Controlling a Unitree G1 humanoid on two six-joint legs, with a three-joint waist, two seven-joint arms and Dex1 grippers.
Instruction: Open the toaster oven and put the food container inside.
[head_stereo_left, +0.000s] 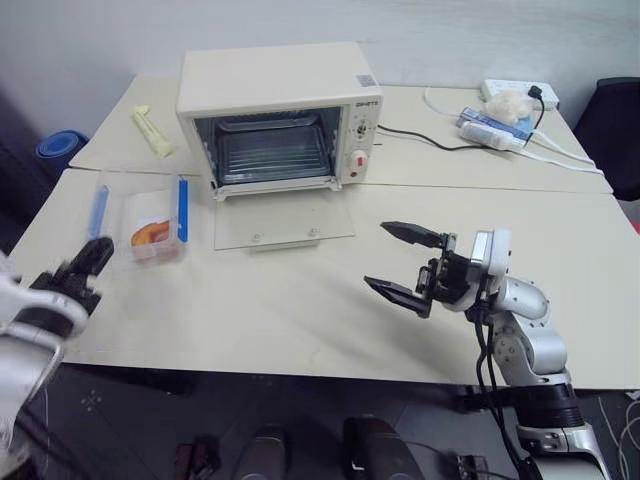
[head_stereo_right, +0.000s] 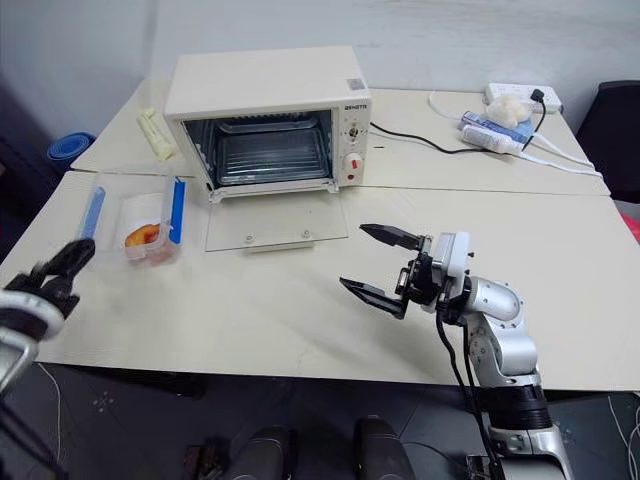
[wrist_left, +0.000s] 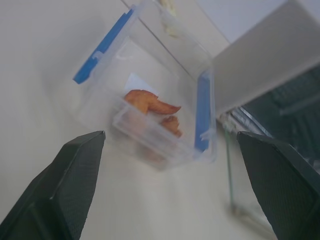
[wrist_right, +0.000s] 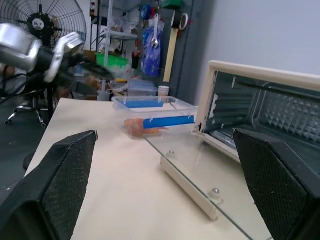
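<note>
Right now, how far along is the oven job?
Done: toaster oven door lies open flat on the table. In hand: nothing; left end effector open, aimed at the food container beside the oven; right end effector open, idle. Left: grasp container, place inside.

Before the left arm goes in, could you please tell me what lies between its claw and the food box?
Nothing: bare tabletop runs between the open left claw and the food box, as the left wrist view shows.

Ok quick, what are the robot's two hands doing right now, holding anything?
Left gripper: open, holding nothing, pointed at the food container.
Right gripper: open, holding nothing, above the table in front of the toaster oven.
</note>
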